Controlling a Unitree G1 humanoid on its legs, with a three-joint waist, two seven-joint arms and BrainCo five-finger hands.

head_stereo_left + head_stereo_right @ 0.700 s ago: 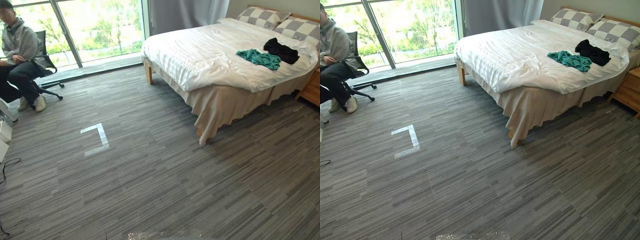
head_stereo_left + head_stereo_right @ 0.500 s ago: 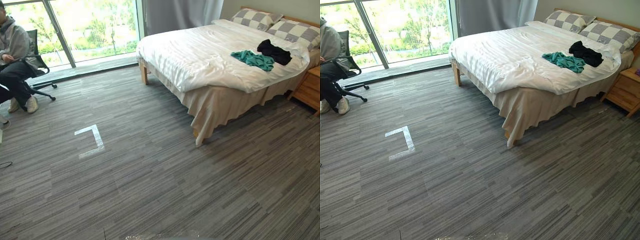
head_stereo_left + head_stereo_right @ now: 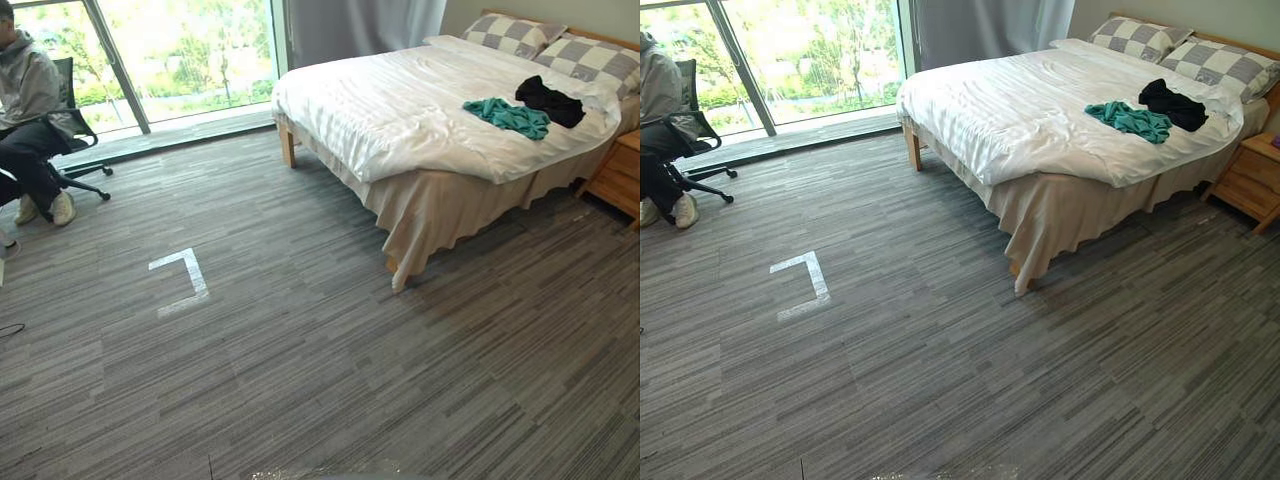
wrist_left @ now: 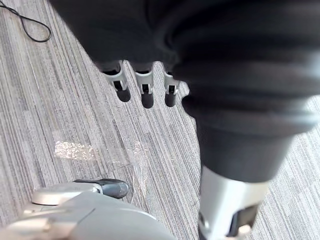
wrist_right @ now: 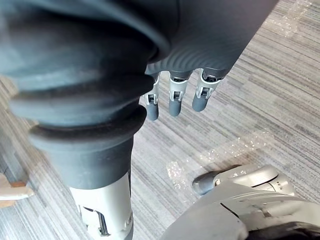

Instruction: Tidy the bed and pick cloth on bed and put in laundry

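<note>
A bed [image 3: 420, 110] with a white duvet stands at the far right of the room. On its near side by the pillows lie a teal cloth [image 3: 508, 116] and, just beyond it, a black cloth [image 3: 551, 100]. Two grey checked pillows [image 3: 520, 33] rest at the headboard. My left hand [image 4: 144, 90] hangs over the carpet with straight fingers and holds nothing. My right hand [image 5: 174, 97] hangs the same way over the carpet, fingers relaxed and empty. Both hands are far from the bed.
A wooden nightstand [image 3: 622, 175] stands at the bed's right. A person [image 3: 30, 110] sits on an office chair at the far left by the window. A white tape corner [image 3: 182, 282] marks the grey carpet. A beige bed skirt [image 3: 440, 210] hangs to the floor.
The whole picture has shifted slightly left, so the camera has turned a little to the right. The cloths and bed lie as before.
</note>
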